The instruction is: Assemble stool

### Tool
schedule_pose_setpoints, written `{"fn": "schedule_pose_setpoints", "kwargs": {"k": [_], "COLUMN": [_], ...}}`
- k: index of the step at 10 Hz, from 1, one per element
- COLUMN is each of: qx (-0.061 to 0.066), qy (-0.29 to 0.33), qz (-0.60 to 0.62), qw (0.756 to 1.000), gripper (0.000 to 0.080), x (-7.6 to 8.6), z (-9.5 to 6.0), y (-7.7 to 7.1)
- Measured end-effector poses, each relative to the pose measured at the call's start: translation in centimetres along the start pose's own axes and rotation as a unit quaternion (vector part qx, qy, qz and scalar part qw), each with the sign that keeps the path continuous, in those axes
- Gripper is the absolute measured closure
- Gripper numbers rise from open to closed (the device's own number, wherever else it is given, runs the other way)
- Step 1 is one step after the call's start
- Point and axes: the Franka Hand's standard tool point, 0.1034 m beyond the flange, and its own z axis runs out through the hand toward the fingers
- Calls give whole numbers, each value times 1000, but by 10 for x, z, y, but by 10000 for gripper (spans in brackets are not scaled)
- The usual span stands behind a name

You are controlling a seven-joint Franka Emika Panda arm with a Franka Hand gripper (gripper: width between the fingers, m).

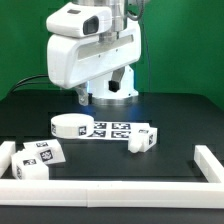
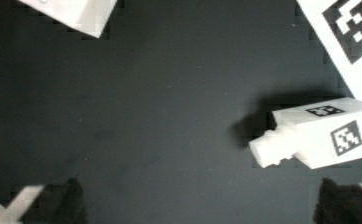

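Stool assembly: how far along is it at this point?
Done: nothing looks joined. The round seat lies flat on the table with no leg in it.
In hand: nothing. The gripper is open and empty, above one loose leg that lies beside the marker board.
Left: every leg. The other leg parts lie loose at the exterior view's left.

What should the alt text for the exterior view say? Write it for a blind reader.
A white robot arm stands at the back of a black table. On the table lie a round white seat, the marker board beside it, and a tagged stool leg; two more legs lie near the exterior view's left, behind a long white frame rail.
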Motion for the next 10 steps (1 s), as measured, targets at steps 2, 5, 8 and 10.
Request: {"fn": "schedule_pose_setpoints", "kwargs": {"k": [2, 5, 8, 10], "qx": [-3, -2, 7, 3], "qy": [1, 16, 21, 31], "qz": [11, 60, 68, 76], "qw": [1000, 998, 997, 997], "gripper": [150, 150, 150, 150], "x": [-19, -97, -100, -110], "z": [8, 32, 37, 51], "y": [-4, -13, -13, -14]}}
